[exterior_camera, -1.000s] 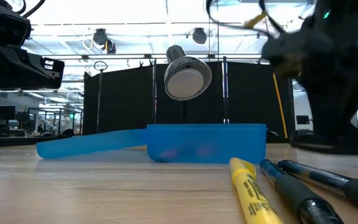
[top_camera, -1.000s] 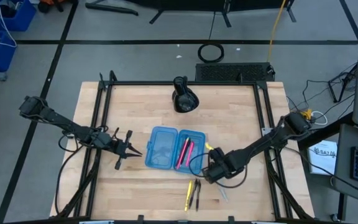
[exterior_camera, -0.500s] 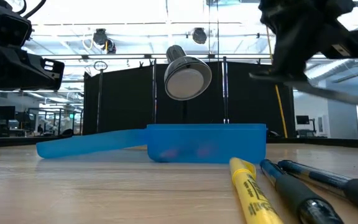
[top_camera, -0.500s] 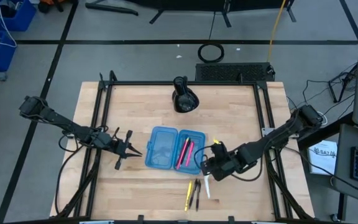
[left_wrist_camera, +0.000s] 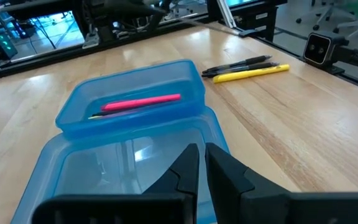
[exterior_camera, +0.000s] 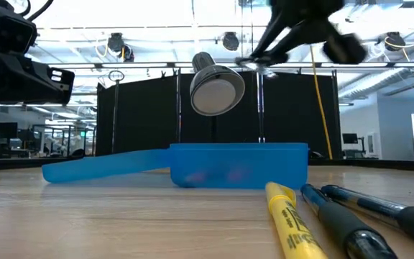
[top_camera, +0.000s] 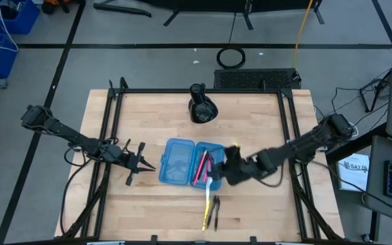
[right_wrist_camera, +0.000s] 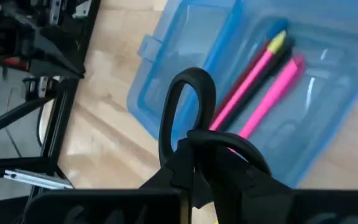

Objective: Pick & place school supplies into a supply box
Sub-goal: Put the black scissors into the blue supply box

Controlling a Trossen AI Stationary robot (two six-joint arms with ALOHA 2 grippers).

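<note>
The translucent blue supply box (top_camera: 181,162) lies open on the table; its right half holds pink and black pens (top_camera: 203,165), which also show in the left wrist view (left_wrist_camera: 140,102). A yellow pen and two dark pens (top_camera: 210,211) lie on the wood near the box's near right corner. My right gripper (top_camera: 225,171) hovers at the box's right edge, shut on the black-handled scissors (right_wrist_camera: 188,102). My left gripper (top_camera: 141,165) waits shut, just left of the box. My right gripper pinches the scissors by their black handles; one handle loop (right_wrist_camera: 188,93) stands out past the fingers (right_wrist_camera: 194,171). The scissors are lifted clear above the box's right half (right_wrist_camera: 328,68). The silver blades (top_camera: 210,184) stick out from the gripper toward the near edge.
A black rounded object (top_camera: 202,109) stands at the far middle of the table. Dark frame rails (top_camera: 111,136) run along the table's left and right sides. Bare wood lies left and right of the pens near the near edge.
My right gripper has risen from the table beside the loose pens with the scissors in its hold. It has moved left and toward the far edge, up to the box's right half, turning as it went. The scissors are now lifted clear.
</note>
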